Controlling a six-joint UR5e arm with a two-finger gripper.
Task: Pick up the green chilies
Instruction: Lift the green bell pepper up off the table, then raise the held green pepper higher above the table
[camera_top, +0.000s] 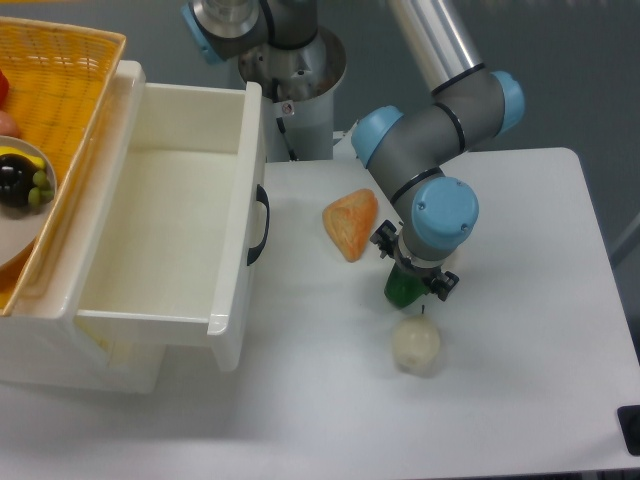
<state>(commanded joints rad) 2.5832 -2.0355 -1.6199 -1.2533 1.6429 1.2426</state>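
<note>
With the wrist blocking the fingers, can't tell if the gripper is clamped on the green chilies. Chilies sit on the white table, directly under it, between orange wedge and cream bulb.

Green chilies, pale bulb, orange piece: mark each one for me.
green chilies (402, 291): fixed camera, lower visible side under the gripper.
pale bulb (416, 344): fixed camera, middle of its round body.
orange piece (351, 223): fixed camera, middle of its top face.
</note>
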